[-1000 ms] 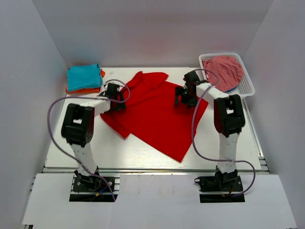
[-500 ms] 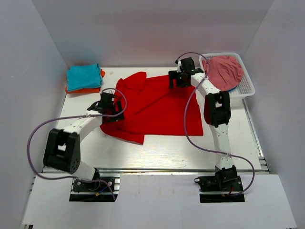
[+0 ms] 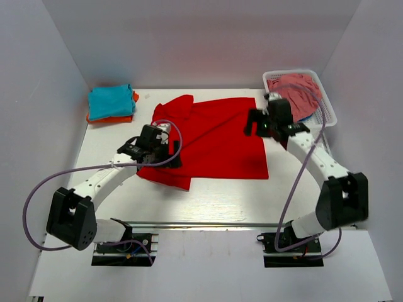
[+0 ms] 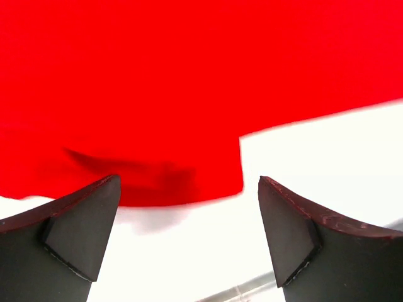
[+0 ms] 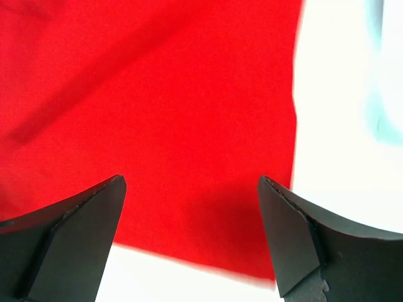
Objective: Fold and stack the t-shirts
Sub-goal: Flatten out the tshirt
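The bright red t-shirt (image 3: 214,141) lies spread on the white table, partly folded along its left side. It fills the top of the left wrist view (image 4: 189,82) and most of the right wrist view (image 5: 164,113). My left gripper (image 3: 154,151) is open and empty over the shirt's left lower edge. My right gripper (image 3: 261,124) is open and empty above the shirt's right edge. A folded teal t-shirt (image 3: 111,100) lies on a folded orange one (image 3: 112,118) at the back left.
A white basket (image 3: 322,107) holding pinkish-red cloth (image 3: 296,91) stands at the back right. White walls close in the table on three sides. A metal rail runs along the table's near edge.
The shirt was pulled flatter and squarer. My right gripper has left the shirt's back edge and moved nearer and to the right. My left gripper has shifted slightly right and nearer.
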`<state>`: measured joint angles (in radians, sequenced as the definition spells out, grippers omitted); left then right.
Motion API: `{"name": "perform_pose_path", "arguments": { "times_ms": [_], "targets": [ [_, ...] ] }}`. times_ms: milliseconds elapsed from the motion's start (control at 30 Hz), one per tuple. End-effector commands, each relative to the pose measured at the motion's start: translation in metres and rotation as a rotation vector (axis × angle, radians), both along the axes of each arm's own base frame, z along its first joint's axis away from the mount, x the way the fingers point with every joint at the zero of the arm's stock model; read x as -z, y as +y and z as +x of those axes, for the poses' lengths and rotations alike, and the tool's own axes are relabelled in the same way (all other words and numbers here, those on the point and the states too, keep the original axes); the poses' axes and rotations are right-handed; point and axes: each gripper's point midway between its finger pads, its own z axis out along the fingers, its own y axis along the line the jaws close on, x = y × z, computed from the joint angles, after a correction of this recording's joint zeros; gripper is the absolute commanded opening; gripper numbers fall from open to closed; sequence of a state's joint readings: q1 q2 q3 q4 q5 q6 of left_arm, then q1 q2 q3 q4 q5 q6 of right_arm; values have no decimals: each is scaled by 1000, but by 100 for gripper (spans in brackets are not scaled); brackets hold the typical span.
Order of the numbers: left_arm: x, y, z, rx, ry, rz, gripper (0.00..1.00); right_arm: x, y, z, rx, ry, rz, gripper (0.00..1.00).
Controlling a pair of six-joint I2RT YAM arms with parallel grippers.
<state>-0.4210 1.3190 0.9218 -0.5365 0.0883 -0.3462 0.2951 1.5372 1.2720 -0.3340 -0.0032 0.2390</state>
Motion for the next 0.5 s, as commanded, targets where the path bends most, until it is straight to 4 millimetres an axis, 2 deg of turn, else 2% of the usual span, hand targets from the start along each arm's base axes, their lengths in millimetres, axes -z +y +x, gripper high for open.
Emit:
{"name": "perform_pose_path", "arguments": {
  "times_ms": [0, 33, 67, 100, 133, 233, 267, 333, 367, 467],
  "targets": [
    [5, -24, -40, 119, 82, -47, 100, 60, -30, -41, 192, 108, 14, 90],
    [7, -27, -46, 145, 90, -36, 100, 50, -33, -50, 205, 83, 38, 90],
    [7, -31, -49, 173, 85, -30, 100, 77, -40, -71, 220, 149, 21, 90],
    [11, -33, -51, 191, 87, -11, 100, 82, -42, -76, 236, 163, 32, 90],
    [15, -44, -55, 247, 89, 5, 100, 79, -42, -83, 239, 160, 52, 90],
    [32, -56, -60, 302, 110, 80, 100, 107, -54, -107, 281, 240, 37, 90],
    [45, -56, -59, 300, 137, 121, 100, 109, -56, -109, 289, 241, 40, 90],
    [57, -58, -60, 328, 149, 155, 97, 123, -61, -116, 307, 273, 37, 90],
    [60, -61, -64, 344, 157, 161, 97, 126, -62, -117, 309, 284, 35, 90],
    [60, -67, -59, 345, 119, 153, 90, 137, -62, -119, 289, 309, 40, 90]
  ]
}}
